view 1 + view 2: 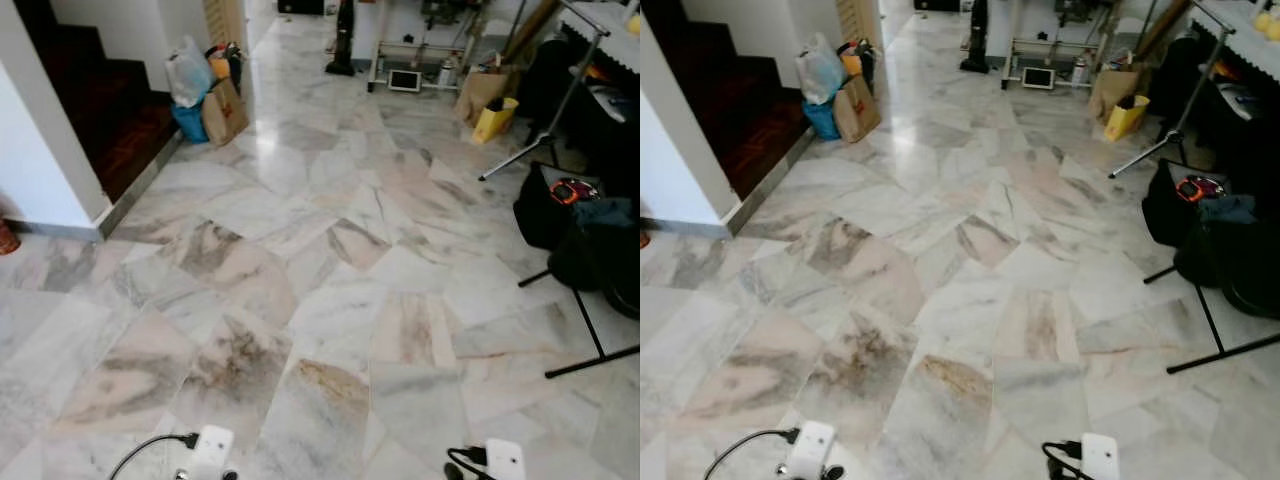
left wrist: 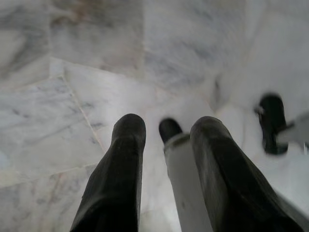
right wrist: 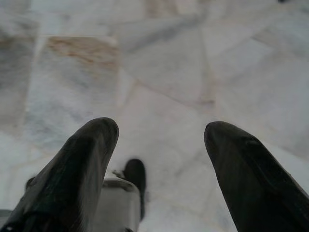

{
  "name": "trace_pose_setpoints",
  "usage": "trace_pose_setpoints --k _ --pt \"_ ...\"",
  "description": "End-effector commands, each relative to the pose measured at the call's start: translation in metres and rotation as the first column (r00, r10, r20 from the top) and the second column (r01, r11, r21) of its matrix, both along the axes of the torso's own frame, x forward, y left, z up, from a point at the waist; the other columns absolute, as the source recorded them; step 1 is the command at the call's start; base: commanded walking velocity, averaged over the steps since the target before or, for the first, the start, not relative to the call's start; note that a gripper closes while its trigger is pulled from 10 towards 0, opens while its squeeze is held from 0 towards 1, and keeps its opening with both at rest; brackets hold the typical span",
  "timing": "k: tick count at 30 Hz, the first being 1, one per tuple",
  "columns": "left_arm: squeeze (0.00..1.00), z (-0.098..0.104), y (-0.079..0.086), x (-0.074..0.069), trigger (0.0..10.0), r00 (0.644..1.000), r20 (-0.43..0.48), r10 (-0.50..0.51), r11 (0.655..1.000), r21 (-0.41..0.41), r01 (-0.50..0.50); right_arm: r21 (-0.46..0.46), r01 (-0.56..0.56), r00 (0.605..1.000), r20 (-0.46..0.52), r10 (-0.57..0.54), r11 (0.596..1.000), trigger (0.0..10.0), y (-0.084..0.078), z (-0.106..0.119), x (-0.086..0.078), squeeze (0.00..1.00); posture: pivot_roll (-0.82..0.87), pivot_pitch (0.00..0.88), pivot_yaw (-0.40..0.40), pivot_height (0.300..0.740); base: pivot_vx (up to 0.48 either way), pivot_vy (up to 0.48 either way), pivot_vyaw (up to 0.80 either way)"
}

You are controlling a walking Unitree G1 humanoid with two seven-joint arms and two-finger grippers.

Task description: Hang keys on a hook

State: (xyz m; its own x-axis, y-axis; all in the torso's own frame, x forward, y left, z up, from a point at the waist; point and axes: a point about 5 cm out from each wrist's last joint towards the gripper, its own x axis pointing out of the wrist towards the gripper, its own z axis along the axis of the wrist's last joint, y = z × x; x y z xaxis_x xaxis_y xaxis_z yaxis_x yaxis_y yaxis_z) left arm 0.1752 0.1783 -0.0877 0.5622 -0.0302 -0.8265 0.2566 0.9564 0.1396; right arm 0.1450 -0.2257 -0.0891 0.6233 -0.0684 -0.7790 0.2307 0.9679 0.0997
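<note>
Keys: unseen | left gripper [image 2: 166,133] parted, empty | right gripper [image 3: 161,133] wide, empty | tripod [image 1: 560,95], bags [image 1: 205,90] flank marble floor [image 1: 330,260]

Long, rounded matte-black fingers [image 2: 120,179]; white wrist housings [image 1: 211,447] with looping black cables [image 1: 145,447].

Cut off by the lower edge: two white arm parts [image 1: 212,447], one [image 1: 504,460] on the right; blurred marble floor [image 2: 96,96] behind black fingers [image 2: 126,145]; clutter [image 1: 480,90] too small to identify
</note>
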Motion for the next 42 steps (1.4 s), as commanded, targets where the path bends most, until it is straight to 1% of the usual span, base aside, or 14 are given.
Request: trace_pose_setpoints --k 1,2,3,4,6,12,14,15,25,27,29,30,34,42 --pt "0.00 -0.005 0.002 -0.010 10.0 0.998 -0.050 -0.033 0.999 0.017 0.034 0.003 0.033 0.999 -0.002 -0.033 0.999 10.0 -0.002 -0.001 -0.003 0.00 0.00 0.000 -0.016 0.740 0.000 0.000 0.00" --pt "0.00 -0.005 0.001 -0.010 10.0 0.997 -0.052 -0.052 0.998 0.020 0.053 0.006 0.043 0.999 -0.003 -0.043 0.999 10.0 -0.002 -0.001 -0.004 0.00 0.00 0.000 -0.029 0.740 0.000 0.000 0.00" --pt "0.00 -0.003 0.002 -0.007 10.0 0.998 -0.031 -0.053 0.998 0.021 0.054 0.005 0.051 0.999 -0.010 -0.051 0.999 10.0 -0.002 -0.001 -0.004 0.00 0.00 0.000 -0.054 0.740 0.000 0.000 0.00" --pt "0.00 -0.001 0.002 -0.004 10.0 0.998 -0.016 -0.054 0.998 0.022 0.054 0.005 0.056 0.998 -0.015 -0.056 0.998 10.0 -0.002 -0.002 -0.005 0.00 0.00 0.000 -0.054 0.740 0.000 0.000 0.00" --pt "0.00 0.005 0.008 0.009 10.0 0.999 0.031 -0.008 0.999 0.036 0.007 0.006 0.046 0.999 -0.016 -0.046 0.999 10.0 0.000 -0.001 0.000 0.00 0.02 0.000 -0.099 0.740 0.000 0.000 0.00" --pt "0.00 0.009 0.017 0.016 10.0 0.999 0.046 0.020 0.998 0.057 -0.023 0.031 -0.005 1.000 0.015 0.004 0.999 10.0 0.015 0.002 0.015 0.00 0.04 0.000 -0.124 0.740 0.000 0.000 0.00" --pt "0.00 0.010 0.018 0.016 10.0 0.998 0.050 0.043 0.997 0.055 -0.046 0.043 -0.013 1.000 0.020 0.012 0.999 10.0 0.019 0.002 0.018 0.00 0.06 0.000 -0.123 0.740 0.000 0.000 0.00" --pt "0.00 0.010 0.022 0.016 10.0 0.997 0.052 0.058 0.997 0.054 -0.060 0.050 -0.030 0.999 0.020 0.029 0.998 10.0 0.026 0.002 0.021 0.00 0.11 0.000 -0.115 0.740 0.000 0.000 0.00" --pt "0.00 0.008 0.032 0.007 10.0 1.000 0.026 -0.006 0.996 0.093 0.003 0.083 -0.056 0.998 0.014 0.055 0.995 10.0 0.039 0.001 0.024 0.00 0.11 0.000 -0.091 0.740 0.000 0.000 0.00" --pt "0.00 0.008 0.033 0.006 10.0 1.000 0.025 -0.008 0.996 0.094 0.005 0.083 -0.063 0.998 0.014 0.062 0.995 10.0 0.040 0.001 0.024 0.00 0.09 0.000 -0.075 0.740 0.000 0.000 0.00" --pt "0.00 0.007 0.033 0.006 10.0 0.999 0.023 0.025 0.996 0.081 -0.027 0.082 -0.039 0.999 0.015 0.038 0.996 10.0 0.038 0.001 0.023 0.00 0.05 0.000 -0.041 0.740 0.000 0.000 0.00" --pt "0.00 0.007 0.033 0.006 10.0 0.999 0.023 0.025 0.996 0.081 -0.027 0.082 -0.039 0.999 0.015 0.038 0.996 10.0 0.038 0.001 0.023 0.00 0.05 0.000 -0.041 0.740 0.000 0.000 0.00" --pt "0.00 0.005 0.026 0.004 10.0 0.999 0.010 0.034 0.998 0.051 -0.034 0.073 0.009 0.999 0.037 -0.012 0.997 10.0 0.028 0.002 0.020 0.00 -0.01 0.000 -0.005 0.740 0.000 0.000 0.00" --pt "0.00 0.003 0.024 0.000 10.0 0.998 -0.004 0.056 0.998 0.033 -0.055 0.058 0.043 0.998 0.041 -0.046 0.997 10.0 0.021 0.001 0.014 0.00 -0.03 0.000 0.003 0.740 0.000 0.000 0.00"
